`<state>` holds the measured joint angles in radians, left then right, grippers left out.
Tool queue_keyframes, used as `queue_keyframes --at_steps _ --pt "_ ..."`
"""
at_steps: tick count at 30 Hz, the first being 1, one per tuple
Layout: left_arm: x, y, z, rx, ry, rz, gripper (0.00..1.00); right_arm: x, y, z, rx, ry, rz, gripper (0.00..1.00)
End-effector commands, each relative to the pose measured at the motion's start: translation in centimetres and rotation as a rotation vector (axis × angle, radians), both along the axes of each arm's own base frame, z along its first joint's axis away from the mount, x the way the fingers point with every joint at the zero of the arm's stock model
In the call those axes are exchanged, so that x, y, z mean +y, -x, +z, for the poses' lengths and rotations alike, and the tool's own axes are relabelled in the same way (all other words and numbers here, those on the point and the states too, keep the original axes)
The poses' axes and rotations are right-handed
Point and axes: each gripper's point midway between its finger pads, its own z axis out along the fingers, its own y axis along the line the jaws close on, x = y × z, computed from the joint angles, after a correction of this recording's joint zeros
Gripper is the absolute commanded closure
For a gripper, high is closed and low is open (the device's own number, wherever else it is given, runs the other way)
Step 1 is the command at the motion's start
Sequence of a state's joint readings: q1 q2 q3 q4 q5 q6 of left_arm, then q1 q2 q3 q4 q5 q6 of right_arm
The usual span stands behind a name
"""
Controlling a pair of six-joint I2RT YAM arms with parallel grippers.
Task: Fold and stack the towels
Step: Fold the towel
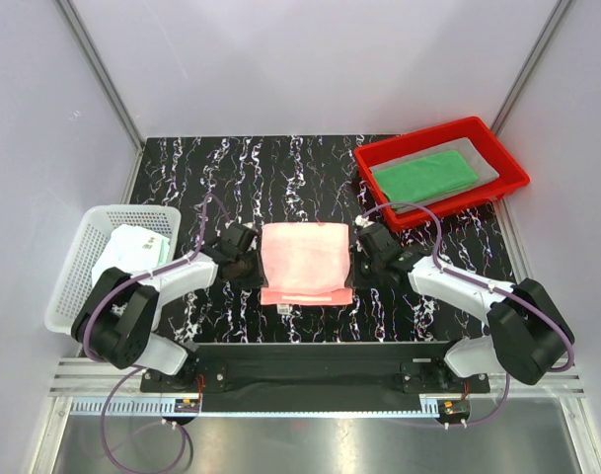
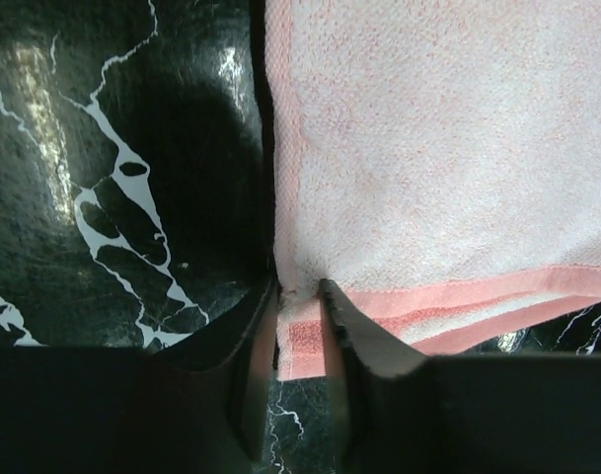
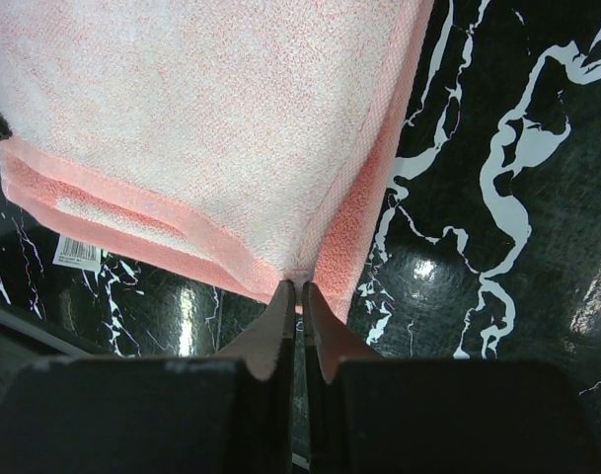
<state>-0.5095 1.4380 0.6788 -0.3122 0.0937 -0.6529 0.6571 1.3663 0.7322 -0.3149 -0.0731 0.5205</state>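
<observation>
A pink towel point(image 1: 305, 259) lies folded flat on the black marble table, between both arms. My left gripper point(image 1: 246, 259) is at its left edge. In the left wrist view, that gripper point(image 2: 300, 291) is open, and the pink towel's point(image 2: 438, 148) near corner lies loose between the fingers. My right gripper point(image 1: 364, 247) is at the towel's right edge. In the right wrist view it point(image 3: 298, 288) is shut on the corner of the pink towel point(image 3: 201, 128). A green towel point(image 1: 423, 176) lies folded on a grey towel point(image 1: 488, 164). A pale towel point(image 1: 137, 247) sits in the basket.
The red tray point(image 1: 507, 188) holding the green and grey towels stands at the back right. The white lattice basket point(image 1: 83, 267) stands at the left edge of the table beside my left arm. A white label point(image 3: 78, 254) hangs from the pink towel's near hem.
</observation>
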Motion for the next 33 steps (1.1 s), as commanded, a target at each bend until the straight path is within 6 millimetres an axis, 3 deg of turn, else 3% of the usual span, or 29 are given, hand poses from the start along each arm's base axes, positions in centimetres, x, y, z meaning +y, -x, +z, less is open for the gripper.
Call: queue_keyframes --at_steps 1,5,15,19,33 --pt "-0.2 -1.3 0.1 -0.035 -0.011 -0.003 0.76 0.5 -0.3 0.4 -0.021 -0.032 0.004 1.00" --pt "0.1 -1.0 0.2 -0.017 -0.030 0.001 0.84 0.4 -0.3 0.5 -0.024 -0.030 0.003 1.00" --pt "0.4 -1.4 1.9 -0.036 -0.051 0.011 0.79 0.6 -0.4 0.2 -0.018 -0.028 0.006 1.00" --pt "0.3 -1.4 2.1 -0.036 -0.048 0.002 0.85 0.6 -0.5 0.1 -0.016 -0.028 0.006 1.00" --pt "0.0 -1.7 2.8 -0.042 -0.045 -0.022 0.89 0.7 -0.7 0.1 -0.015 -0.017 0.007 1.00"
